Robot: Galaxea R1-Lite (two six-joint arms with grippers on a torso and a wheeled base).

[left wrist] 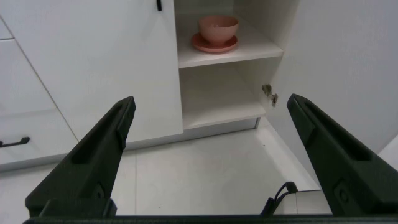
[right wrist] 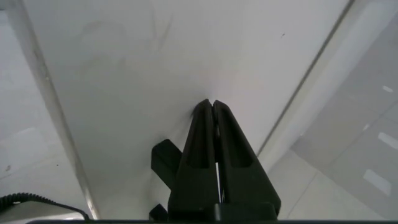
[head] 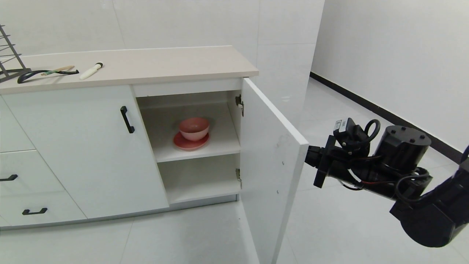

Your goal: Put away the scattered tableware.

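Observation:
A pink bowl (head: 194,128) sits on a pink plate (head: 190,143) on the upper shelf of the open cabinet; the left wrist view shows the bowl (left wrist: 218,27) and plate (left wrist: 214,45) too. The cabinet door (head: 271,165) stands swung out to the right. My right gripper (head: 309,154) is behind that door, shut, its tips (right wrist: 212,106) against the door's outer face (right wrist: 155,62) with nothing held. My left gripper (left wrist: 211,102) hangs low over the floor in front of the cabinet, open and empty.
On the countertop (head: 165,62) at the left lie a white-handled utensil (head: 91,70), a black utensil (head: 47,72) with a wooden one beside it, and a wire rack (head: 9,55). The left cabinet door with its black handle (head: 127,119) is closed. The lower shelf (head: 199,183) is bare.

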